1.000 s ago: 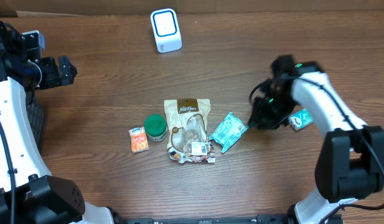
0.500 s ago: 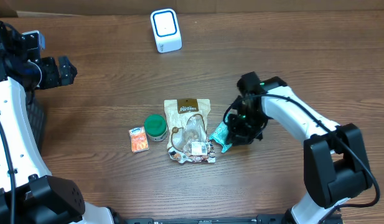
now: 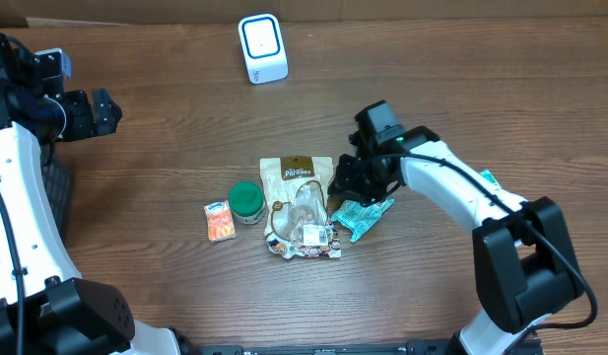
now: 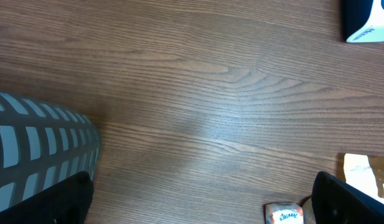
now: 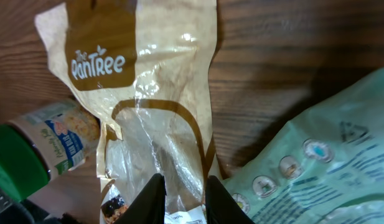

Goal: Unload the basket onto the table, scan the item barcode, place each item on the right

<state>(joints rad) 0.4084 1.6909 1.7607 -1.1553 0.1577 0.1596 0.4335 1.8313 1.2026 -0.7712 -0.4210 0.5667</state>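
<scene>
Looks like a robotics lab bench rigged as a mock shop checkout: plain wood-grain table w/ a left arm and right arm reaching over it; small white scanner stands at the far edge. Retail goods lie mid-table, i.e. snack pouch, green-lidded jar, teal packet, small orange pack; no home or office furnishings-type items in shot, just rig and stock.

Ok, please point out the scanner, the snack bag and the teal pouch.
scanner [image 3: 262, 47], overhead view, on its white front face.
snack bag [image 3: 299, 170], overhead view, on its brown top label.
teal pouch [image 3: 361, 219], overhead view, on its lower half.
</scene>
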